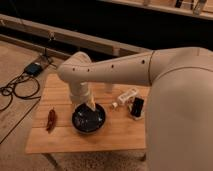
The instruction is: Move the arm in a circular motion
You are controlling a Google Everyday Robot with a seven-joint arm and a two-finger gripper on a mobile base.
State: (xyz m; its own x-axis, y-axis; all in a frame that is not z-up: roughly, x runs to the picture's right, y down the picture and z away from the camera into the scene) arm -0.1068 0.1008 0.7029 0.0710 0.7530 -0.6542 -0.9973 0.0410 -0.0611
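Note:
The cream-white arm point(125, 67) reaches from the right edge leftward over a wooden table point(60, 135), then bends down at a rounded joint point(75, 67). Its gripper point(90, 104) hangs at the end, well above the back rim of a dark bowl point(88, 119) in the middle of the table. A pale wedge-shaped piece shows at the gripper tip over the bowl; I cannot tell whether it belongs to the gripper or is held by it.
A reddish-brown chili-like object point(51, 119) lies left of the bowl. A white bottle lying on its side point(127, 95) and a dark device with a white edge point(137, 107) are right of it. Cables and a small box point(33, 68) lie on the floor at left. A long ledge point(75, 37) runs behind.

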